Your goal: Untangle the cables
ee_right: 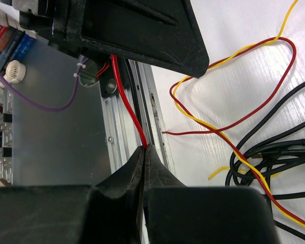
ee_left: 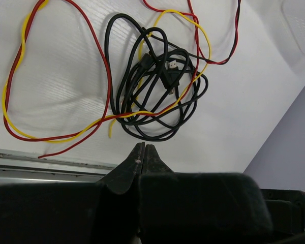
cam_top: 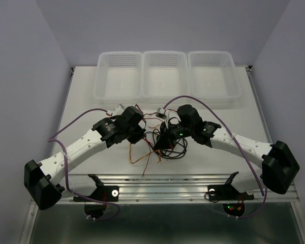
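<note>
My right hand [ee_right: 144, 151] is pinching shut on the thin red wire [ee_right: 126, 99], which is stretching away from the black coiled cable [ee_left: 165, 76]. My left hand [ee_left: 144, 148], pressed together on the same wire, is hovering just short of that coil.

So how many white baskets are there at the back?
3. The left basket, the middle basket and the right basket sit side by side in a row at the far edge. None seems hidden.

Right pincer [ee_right: 144, 148] pinches a taut red cable [ee_right: 126, 96].
</note>
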